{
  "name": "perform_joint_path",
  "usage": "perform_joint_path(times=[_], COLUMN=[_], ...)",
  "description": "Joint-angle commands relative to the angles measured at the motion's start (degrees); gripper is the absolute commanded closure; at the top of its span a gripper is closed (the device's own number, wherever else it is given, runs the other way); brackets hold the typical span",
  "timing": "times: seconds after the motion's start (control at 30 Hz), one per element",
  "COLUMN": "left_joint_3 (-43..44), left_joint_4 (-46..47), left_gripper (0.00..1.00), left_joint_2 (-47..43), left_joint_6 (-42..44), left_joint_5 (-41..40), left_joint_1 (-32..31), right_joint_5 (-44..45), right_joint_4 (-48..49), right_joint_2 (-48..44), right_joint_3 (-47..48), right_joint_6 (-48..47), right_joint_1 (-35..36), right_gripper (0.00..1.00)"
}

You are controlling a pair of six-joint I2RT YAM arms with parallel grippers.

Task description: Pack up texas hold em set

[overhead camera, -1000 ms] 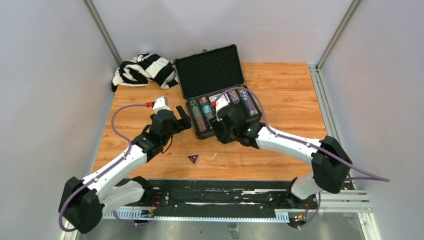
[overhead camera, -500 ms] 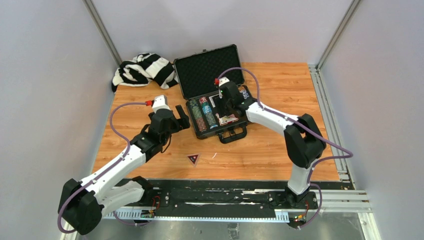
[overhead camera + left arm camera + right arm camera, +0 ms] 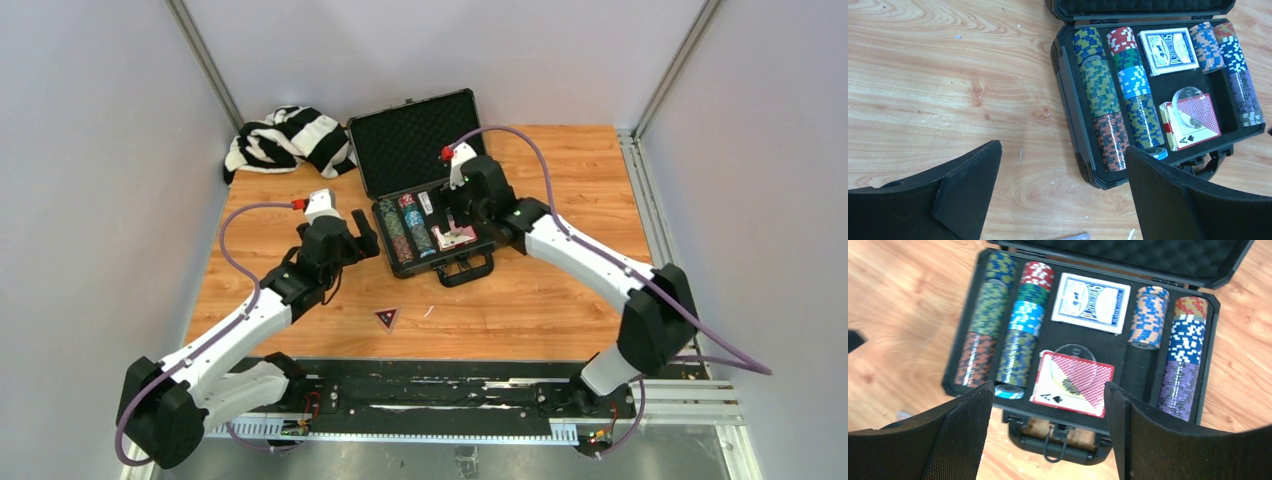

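Black hard case (image 3: 418, 143) of the Texas hold 'em set sits open at the far middle of the wooden worktop (image 3: 560, 170), its foam-lined lid (image 3: 1128, 252) tipped back. Rows of poker chips (image 3: 1020, 335) are bedded in it, with a blue-backed deck (image 3: 1091, 302) at the hinge side. A red-backed deck (image 3: 1083, 390) near the handle (image 3: 1055, 442) has a clear round disc (image 3: 1192, 104) resting loose on top.

The right end effector (image 3: 1048, 390) hovers over the tray, jaws spread and empty. The left end effector (image 3: 1062, 149), also open and holding nothing, hangs above bare wood just left of the case.

Trouble looks likeliest at the front edge. A light-blue chip (image 3: 1009, 391) lies at the near end of the second row, seemingly out of line with its stack, and could jam the lid or pop out if the lid is swung down on it. The unsecured disc may slide off the deck at a nudge. A stretch of the fourth row (image 3: 1139, 372) is unfilled, so chips there could topple along the slot. A one-sided push on the lid might skid the case.

A small triangular piece (image 3: 387, 318) lies apart near the arms and risks being left out. A striped cloth (image 3: 285, 140) lies at the far left.
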Motion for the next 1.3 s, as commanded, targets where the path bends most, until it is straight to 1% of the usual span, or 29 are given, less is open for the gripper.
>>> perform_joint_path(times=[0.0, 0.17, 0.23, 0.33, 0.37, 0.5, 0.7, 1.27], left_joint_3=[2.80, 3.64, 3.37, 2.26, 1.95, -0.43, -2.75, -3.86], left_joint_4=[-0.99, -3.07, -2.99, -1.84, -1.76, -1.93, -2.20, -3.97], left_gripper=[0.02, 0.02, 0.02, 0.02, 0.02, 0.02, 0.02, 0.02], left_joint_2=[-2.19, -4.35, -5.11, -5.15, -5.04, -6.51, -8.90, -11.87], left_joint_6=[1.19, 1.40, 0.75, -1.63, -2.43, -3.47, -3.11, -1.90], left_joint_5=[-1.78, -1.60, 1.37, 9.70, 11.24, 11.93, 13.13, 11.82], left_joint_1=[0.69, 1.38, 2.90, 7.73, 8.96, 11.03, 13.03, 13.63], right_joint_5=[-4.18, -0.51, 0.55, 0.70, 0.76, 0.92, 2.98, 4.31], right_joint_4=[-0.24, 2.92, 2.99, 2.87, 2.87, 2.63, 2.43, 2.92], right_joint_2=[-3.72, -2.19, 0.64, 3.56, 4.44, 7.99, 13.47, 19.52], right_joint_3=[-5.50, -10.36, -9.75, -8.55, -8.30, -6.52, -3.72, -1.31], right_joint_6=[0.34, 2.92, 4.07, 5.30, 5.45, 6.23, 7.32, 10.74], right_joint_1=[4.67, 15.27, 19.26, 22.39, 23.17, 25.86, 28.70, 29.27], right_gripper=[0.21, 0.20, 0.20, 0.19, 0.19, 0.18, 0.17, 0.16])
